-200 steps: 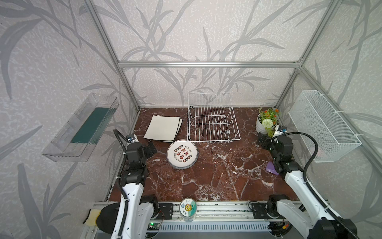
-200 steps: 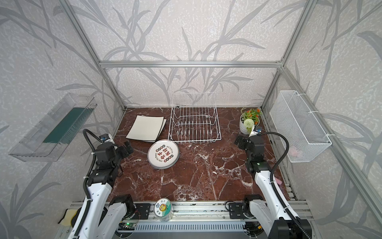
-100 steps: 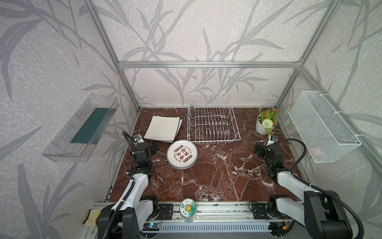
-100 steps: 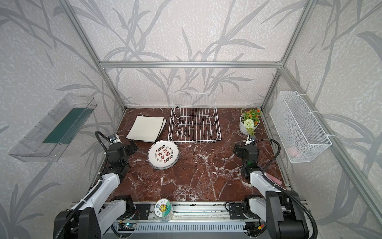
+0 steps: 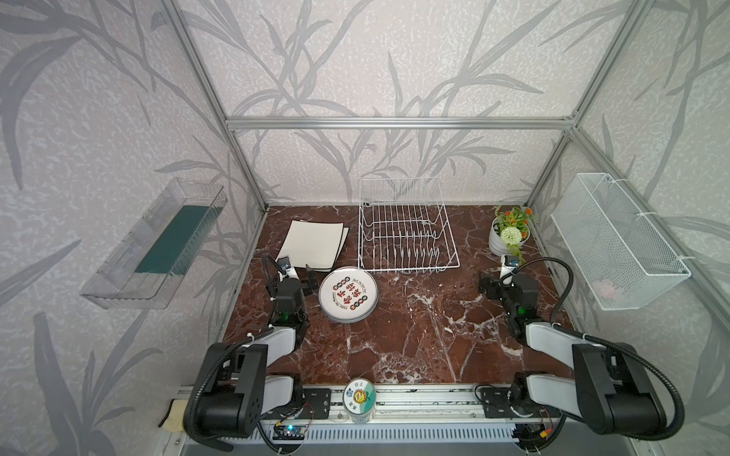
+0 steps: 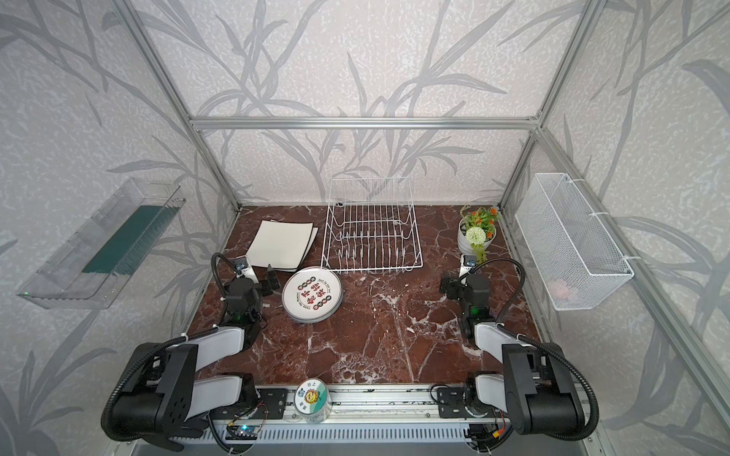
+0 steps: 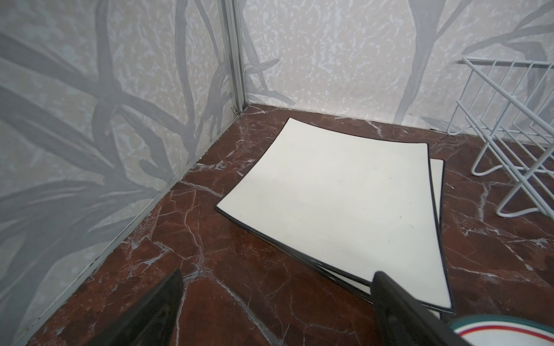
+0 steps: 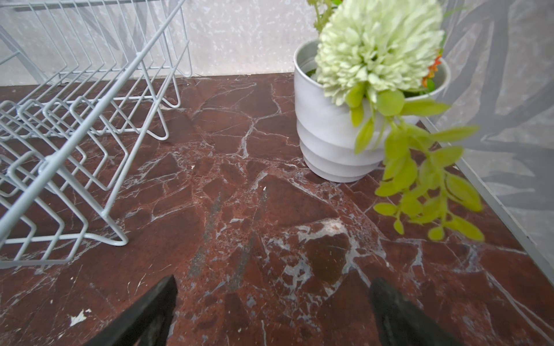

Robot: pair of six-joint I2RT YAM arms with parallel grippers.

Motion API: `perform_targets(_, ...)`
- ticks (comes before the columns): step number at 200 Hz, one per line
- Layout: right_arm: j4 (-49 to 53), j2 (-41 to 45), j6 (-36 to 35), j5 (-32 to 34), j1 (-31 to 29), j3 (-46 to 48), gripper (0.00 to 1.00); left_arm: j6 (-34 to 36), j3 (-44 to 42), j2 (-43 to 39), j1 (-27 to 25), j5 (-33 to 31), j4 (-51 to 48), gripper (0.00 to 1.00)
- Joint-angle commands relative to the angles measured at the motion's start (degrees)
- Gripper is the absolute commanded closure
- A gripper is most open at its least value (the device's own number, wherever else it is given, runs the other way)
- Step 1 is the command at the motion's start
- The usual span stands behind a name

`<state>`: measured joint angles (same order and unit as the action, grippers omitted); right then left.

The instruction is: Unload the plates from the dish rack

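Both the left gripper (image 7: 277, 277) and right gripper (image 8: 272, 283) sit spread and empty, likely since the square plates (image 5: 314, 244) and round plates (image 5: 347, 292) already lie beside the bare dish rack (image 5: 407, 233).

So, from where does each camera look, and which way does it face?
Top views: high in front, looking down toward the back wall; left arm and right arm show.
Left wrist: low, facing the square plates; open jaws show.
Right wrist: low, facing the flower pot; open jaws show.
Shared: all views catch the dish rack.
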<state>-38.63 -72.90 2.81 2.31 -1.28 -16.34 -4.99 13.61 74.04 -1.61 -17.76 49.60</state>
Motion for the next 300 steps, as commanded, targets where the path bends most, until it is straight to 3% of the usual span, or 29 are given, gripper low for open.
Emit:
perform_targets(1,-6.2,-2.0,-1.5,-2.3,-0.3,-1.5,0.01,2.1,0.8,4.5,0.2,-1.5,8.0,0.01)
perform_targets(16,-9.1,-4.1,-2.4,-1.7,-0.3,-1.1,0.01,2.9,0.5,9.3,0.1,-0.2,12.8,0.01)
perform_targets(42,-21.9,-11.5,-2.2,-0.7,-0.4,1.8,0.01,3.1,-2.1,20.0,0.5,-0.8,30.6,0.01)
perform_targets(69,-32.7,-18.7,-2.5,-1.7,-0.4,2.8,0.01,0.2,-1.0,16.8,1.3,-2.0,22.9,0.01)
perform_targets(105,-12.2,-14.5,-3.6,-1.8,-1.3,-4.9,0.01,-0.6,4.1,16.0,2.3,-0.9,12.4,0.01)
perform_targets(300,-11.6,-15.3,-5.3,0.0,-3.0,-5.9,0.01,0.8,6.6,16.0,1.7,0.4,7.7,0.01)
